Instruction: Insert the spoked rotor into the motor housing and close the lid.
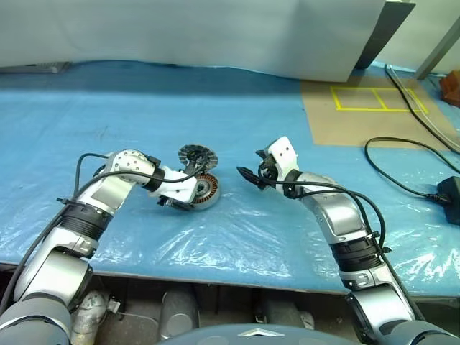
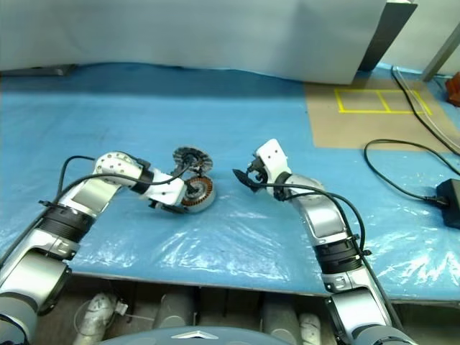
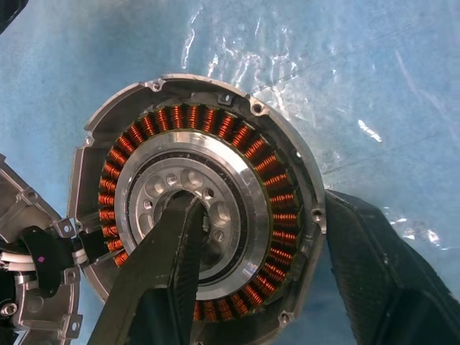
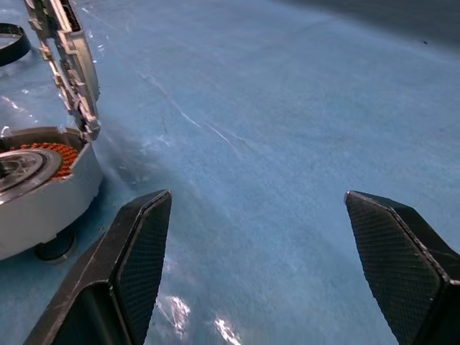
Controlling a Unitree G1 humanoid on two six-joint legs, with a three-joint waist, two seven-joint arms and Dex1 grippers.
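In the middle of the head views, slightly left, the motor housing (image 1: 205, 190) lies on the blue plastic-covered table (image 1: 215, 108), and its copper windings are visible. The left gripper (image 3: 259, 244) straddles the housing wall: one finger (image 3: 169, 266) is over the central hub, the other is outside the rim. The fingers stand half apart around the wall, but I cannot tell if they really press it. The lid (image 1: 197, 155) stands open just behind the housing, tilted up on its edge and joined to it at one side. It seems that a round silvery part already sits inside the ring of windings; whether this is the spoked rotor, I cannot say with certainty.

The right gripper (image 4: 259, 244) hovers to the right of the housing with its fingers spread wide and nothing between them.

The risks, as I judge them: the inner finger can scratch the windings or pull the housing when it comes out. The lid, when pushed, can fall crooked and pinch the small cable near its hinge. The slippery plastic sheet can let the housing slide.
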